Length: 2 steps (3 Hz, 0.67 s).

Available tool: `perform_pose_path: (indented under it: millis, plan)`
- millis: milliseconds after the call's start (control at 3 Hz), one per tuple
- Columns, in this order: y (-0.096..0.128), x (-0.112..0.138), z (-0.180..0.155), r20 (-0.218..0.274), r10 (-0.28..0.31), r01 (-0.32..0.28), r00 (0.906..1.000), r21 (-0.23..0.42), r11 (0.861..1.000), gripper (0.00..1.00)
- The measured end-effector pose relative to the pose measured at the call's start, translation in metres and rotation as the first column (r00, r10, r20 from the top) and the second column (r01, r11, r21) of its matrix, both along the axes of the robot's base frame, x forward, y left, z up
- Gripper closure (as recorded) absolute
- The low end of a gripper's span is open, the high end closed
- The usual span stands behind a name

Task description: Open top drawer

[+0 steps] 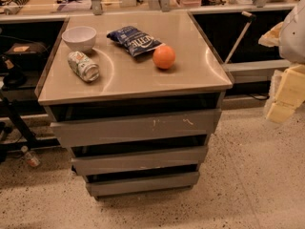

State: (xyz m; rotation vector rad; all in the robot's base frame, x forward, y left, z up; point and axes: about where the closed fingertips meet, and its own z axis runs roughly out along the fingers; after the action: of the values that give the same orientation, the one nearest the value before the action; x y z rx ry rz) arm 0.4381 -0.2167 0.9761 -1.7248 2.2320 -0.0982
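Pincer hangs right of top drawer — apart.

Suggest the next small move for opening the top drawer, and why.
Probably move the end effector left toward the front panel of the top drawer. It hangs at the picture's right edge, apart from the cabinet and touching nothing, while the drawer looks shut. The panel shows no handle, so I'd aim for the dark gap above its upper edge.
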Motion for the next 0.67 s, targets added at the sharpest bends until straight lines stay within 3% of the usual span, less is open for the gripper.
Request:
perform_pose_path:
  millis: [667]
  plan:
    - [0.01, -0.004, -0.016, 0.002, 0.01, -0.01, 0.9999, 0.032, 0.999, 0.0]
